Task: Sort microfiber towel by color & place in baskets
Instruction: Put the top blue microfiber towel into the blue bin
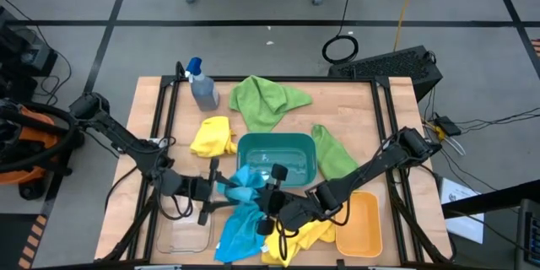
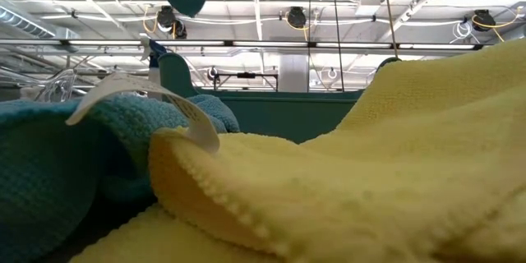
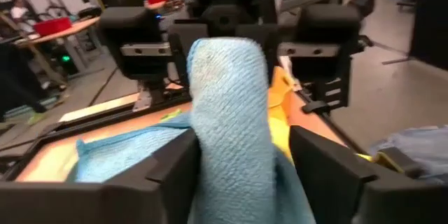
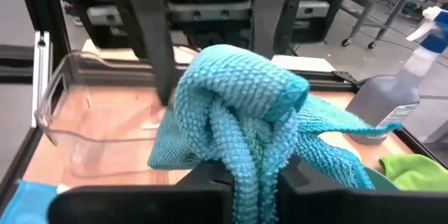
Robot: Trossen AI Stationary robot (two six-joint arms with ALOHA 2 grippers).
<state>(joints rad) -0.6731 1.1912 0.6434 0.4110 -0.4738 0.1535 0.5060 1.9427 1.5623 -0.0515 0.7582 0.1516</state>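
Blue towel [image 1: 239,187] handoff, six o'clock of teal basket [image 1: 277,157].
Right fingers [image 4: 210,175] pinching, left fingers [image 3: 171,164] spread; thin pinch risks drop.

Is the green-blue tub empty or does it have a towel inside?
Empty. From above, the teal basket shows only its bare bottom; the blue towel bunches outside its near rim, between the two pincers.

A wooden table [image 1: 354,105] with a dark frame carries three tubs: a teal basket [image 1: 277,159] at centre, an orange basket [image 1: 359,225] toward the right front, a clear basket [image 1: 182,236] at the left front. A grey spray bottle [image 1: 202,87] stands at the back left beside a green towel [image 1: 266,99]. Another green towel [image 1: 334,153] lies right of the teal tub, a yellow towel [image 1: 213,137] left of it, with a blue towel [image 1: 239,229] and a second yellow one [image 1: 310,236] at the front edge.
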